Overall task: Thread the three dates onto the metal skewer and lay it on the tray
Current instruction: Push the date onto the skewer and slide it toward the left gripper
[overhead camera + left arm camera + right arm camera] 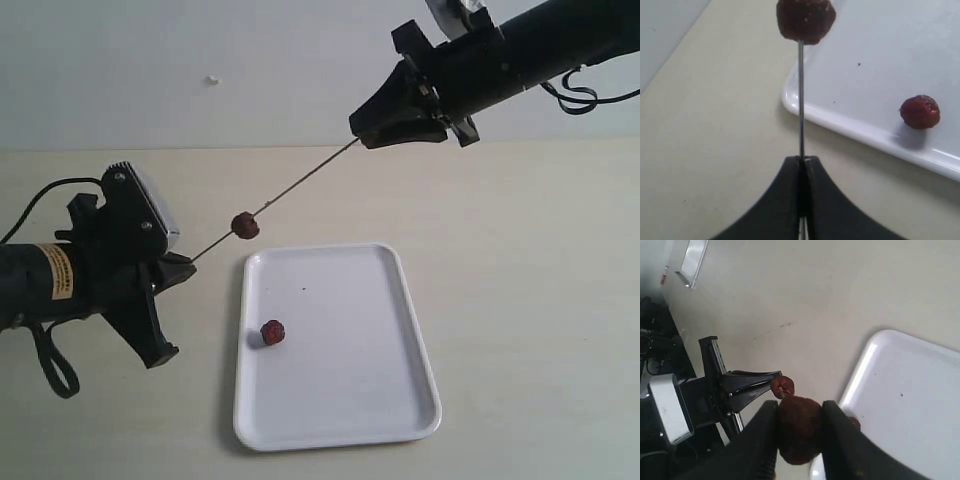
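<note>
Clamping one end of the metal skewer point(300, 182), the left gripper point(802, 160) steadies it, apparently so the right gripper point(800, 409), closed on the second date point(797, 432), can thread it behind the first date point(245, 225). The third date point(272, 332) lies on the tray point(400, 400).

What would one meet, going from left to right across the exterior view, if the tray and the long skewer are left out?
The left gripper → skewered date → loose date → right gripper.
</note>
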{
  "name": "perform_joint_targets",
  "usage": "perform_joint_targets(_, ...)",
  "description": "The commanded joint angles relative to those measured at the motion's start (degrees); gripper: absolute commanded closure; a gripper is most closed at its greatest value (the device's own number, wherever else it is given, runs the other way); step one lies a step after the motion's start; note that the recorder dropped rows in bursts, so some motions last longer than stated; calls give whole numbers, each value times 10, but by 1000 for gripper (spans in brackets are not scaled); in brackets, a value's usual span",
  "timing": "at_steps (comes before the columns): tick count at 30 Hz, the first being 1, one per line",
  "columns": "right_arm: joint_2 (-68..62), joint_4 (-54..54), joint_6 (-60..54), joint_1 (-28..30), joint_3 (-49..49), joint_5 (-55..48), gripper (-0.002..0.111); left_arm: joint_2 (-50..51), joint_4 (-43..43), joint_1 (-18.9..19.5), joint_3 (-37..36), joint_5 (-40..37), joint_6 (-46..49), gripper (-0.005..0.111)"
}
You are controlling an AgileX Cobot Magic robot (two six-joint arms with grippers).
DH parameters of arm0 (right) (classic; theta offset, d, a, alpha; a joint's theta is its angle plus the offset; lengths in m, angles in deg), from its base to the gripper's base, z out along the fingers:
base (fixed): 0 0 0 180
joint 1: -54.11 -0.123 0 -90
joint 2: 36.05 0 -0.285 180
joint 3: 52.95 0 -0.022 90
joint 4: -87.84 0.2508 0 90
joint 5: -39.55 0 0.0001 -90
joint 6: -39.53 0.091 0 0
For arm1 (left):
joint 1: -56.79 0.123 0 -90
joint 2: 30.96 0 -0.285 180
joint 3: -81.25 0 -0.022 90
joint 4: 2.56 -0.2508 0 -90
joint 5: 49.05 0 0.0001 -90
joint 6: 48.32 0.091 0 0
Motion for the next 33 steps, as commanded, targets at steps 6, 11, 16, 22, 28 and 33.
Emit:
perform_joint_targets(6,5,-5,-7,-6,2,-3,81,0,7,1,0,21,10,107)
perform_joint_targets(11,5,-21,-7,-6,2,-3,81,0,7,1,0,45,20,107)
perform_joint_targets(16,5,-22,-7,-8,2,-3,81,0,7,1,0,57,36,107)
perform_joint_targets(22,5,-22,-7,-29,2,-3,81,0,7,1,0,75,54,107)
perform_joint_targets(28,5,-25,-5,-45,2,-3,81,0,13,1,0,87,54,107)
perform_joint_targets(33,5,-27,-5,-46,2,-3,81,0,14,0,0,96,53,107)
